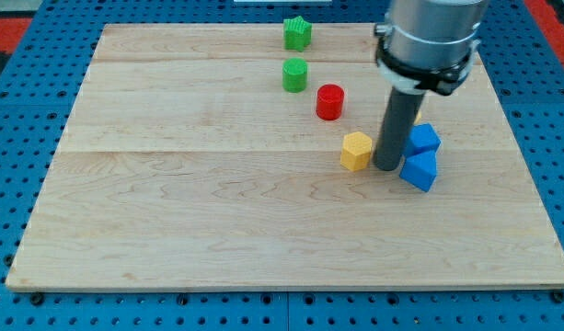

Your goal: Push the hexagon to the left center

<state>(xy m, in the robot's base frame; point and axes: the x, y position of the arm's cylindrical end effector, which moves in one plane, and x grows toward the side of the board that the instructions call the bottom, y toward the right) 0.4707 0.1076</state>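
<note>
The yellow hexagon block [356, 151] lies right of the board's middle. My tip [387, 168] rests on the board just right of the hexagon, very close to it or touching it. Two blue blocks sit right of the rod: one [423, 139] behind and one [420, 171] lower, the lower one close against the rod. A red cylinder [329, 101] stands above and left of the hexagon.
A green cylinder [294, 74] and a green star block [298, 33] stand near the top centre. The wooden board [171, 211] lies on a blue pegboard surface [5, 184]. The arm's grey body [429, 37] hangs over the top right.
</note>
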